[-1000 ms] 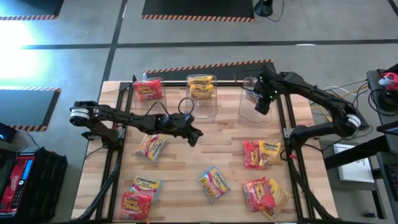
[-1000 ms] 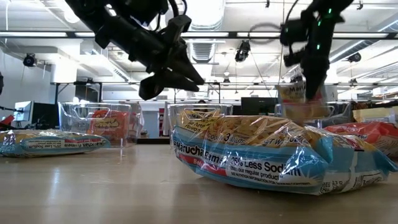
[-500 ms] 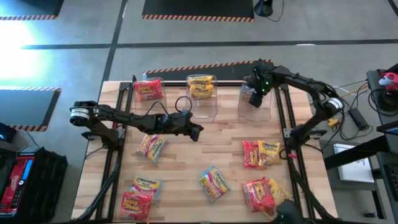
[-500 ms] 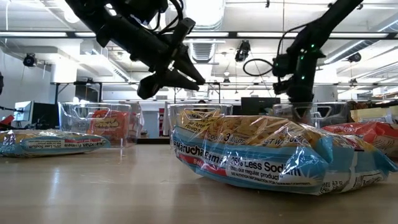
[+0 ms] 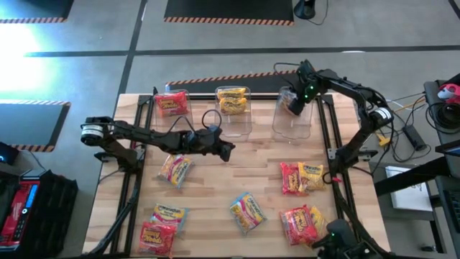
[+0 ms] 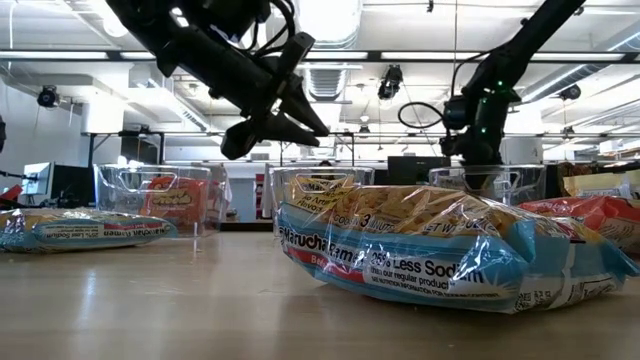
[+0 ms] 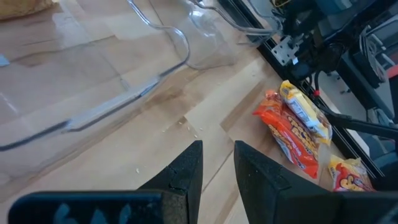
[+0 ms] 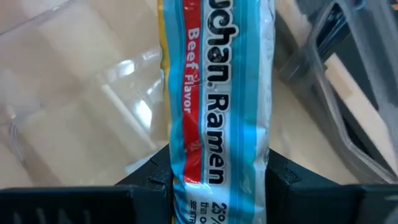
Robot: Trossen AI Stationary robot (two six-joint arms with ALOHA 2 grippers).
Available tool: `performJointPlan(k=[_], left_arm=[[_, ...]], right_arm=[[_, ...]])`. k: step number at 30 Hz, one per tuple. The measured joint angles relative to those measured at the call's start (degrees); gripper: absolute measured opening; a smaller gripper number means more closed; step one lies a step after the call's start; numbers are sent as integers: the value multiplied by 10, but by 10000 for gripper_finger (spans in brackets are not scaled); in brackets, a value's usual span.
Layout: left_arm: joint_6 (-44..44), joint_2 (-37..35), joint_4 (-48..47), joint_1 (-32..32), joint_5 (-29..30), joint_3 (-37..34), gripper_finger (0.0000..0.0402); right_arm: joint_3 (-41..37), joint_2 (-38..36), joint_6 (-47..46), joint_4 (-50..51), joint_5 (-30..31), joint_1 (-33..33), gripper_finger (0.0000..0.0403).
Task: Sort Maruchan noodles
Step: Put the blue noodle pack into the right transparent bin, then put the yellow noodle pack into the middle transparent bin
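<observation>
Three clear bins stand along the table's far edge. The left bin (image 5: 171, 105) holds a red Maruchan packet, the middle bin (image 5: 232, 102) two yellow ones. My right gripper (image 5: 294, 106) hangs over the right bin (image 5: 293, 124), shut on a blue-and-red Beef Flavor packet (image 8: 214, 93). My left gripper (image 5: 226, 152) hovers slightly open above the table's middle, holding nothing. Loose packets lie flat on the wood at the left (image 5: 176, 169), the near left (image 5: 162, 224), the near middle (image 5: 248, 212) and the right (image 5: 302, 177). My right gripper pinches the Beef Flavor packet by its two flat faces, near one end (image 8: 214, 171), one finger (image 8: 149, 180) on each side. The fingers point steeply down from above. The packet hangs edge-on below them inside the right bin; whether it touches the bin's floor I cannot tell.
Dark rails run along both sides of the table (image 5: 330, 144). In the low view a large packet (image 6: 430, 250) lies close in front and hides the right bin's lower part. Another pile of packets (image 5: 307, 224) lies at the near right.
My right gripper has swung toward the table's far edge and sunk over the right bin with the packet, which has gone from hanging above the bin's rim down inside it. My left gripper has stayed in place with a slight roll of the wrist.
</observation>
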State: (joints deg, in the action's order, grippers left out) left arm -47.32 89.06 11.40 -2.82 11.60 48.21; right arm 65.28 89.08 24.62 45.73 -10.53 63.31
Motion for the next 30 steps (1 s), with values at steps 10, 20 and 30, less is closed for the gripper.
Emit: performJointPlan(k=[10,20,30], left_arm=[[2,0,0,0,-1,0,75],[1,0,-1,0,-1,0,75],[15,0,-1,0,-7,0,75]], right_arm=[[0,-3,-45,-11,60,0,180],[0,-81,-86,-7,77,0,207],[-3,-214,-229,-6,-37,-28,203]])
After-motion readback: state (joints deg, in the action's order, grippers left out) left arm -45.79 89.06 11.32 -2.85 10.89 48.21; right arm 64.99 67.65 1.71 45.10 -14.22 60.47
